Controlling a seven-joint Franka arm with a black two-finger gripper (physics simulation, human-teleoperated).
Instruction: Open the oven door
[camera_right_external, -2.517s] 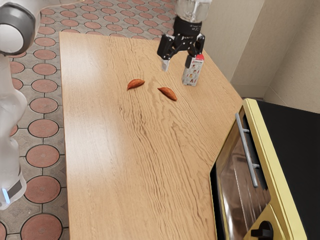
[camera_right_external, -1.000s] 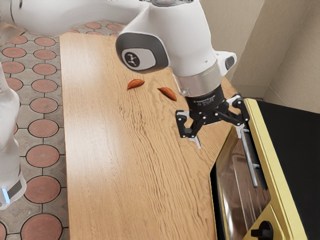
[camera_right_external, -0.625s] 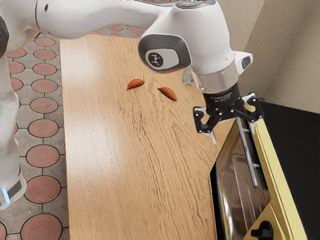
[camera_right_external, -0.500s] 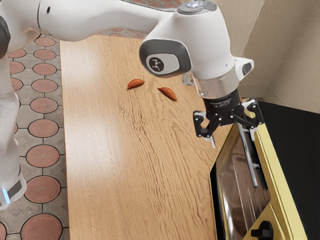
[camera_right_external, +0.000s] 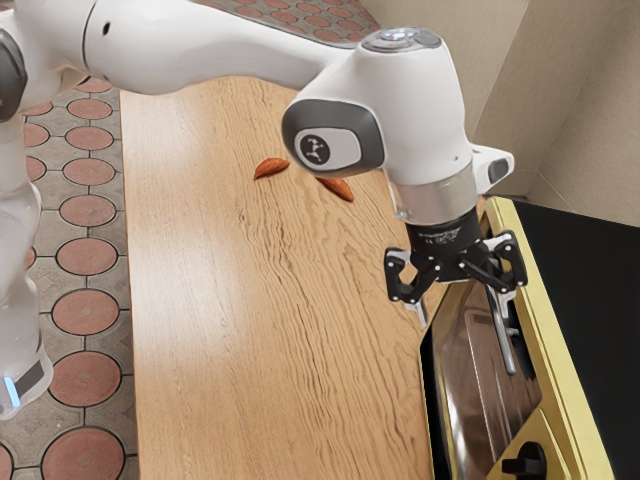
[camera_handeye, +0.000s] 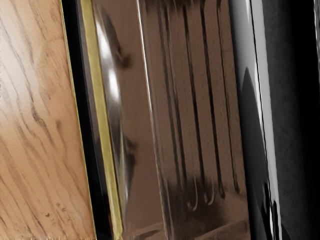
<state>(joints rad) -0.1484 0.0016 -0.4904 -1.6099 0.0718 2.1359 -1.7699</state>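
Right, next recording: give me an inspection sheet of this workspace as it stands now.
Surface: light wooden table with visible grain, next to the oven.
Job's things: yellow oven with a black top; its dark glass door looks shut, with a grey metal bar handle and a black knob.
Clutter: two orange-brown, pointed, pod-like pieces lying on the table, one partly hidden by the arm.
Gripper: black two-finger gripper, open, one finger overlapping the handle in the exterior view; contact cannot be told.
Cables: nothing seen.
Surroundings: reddish tiles set in grey flooring; plain beige wall.
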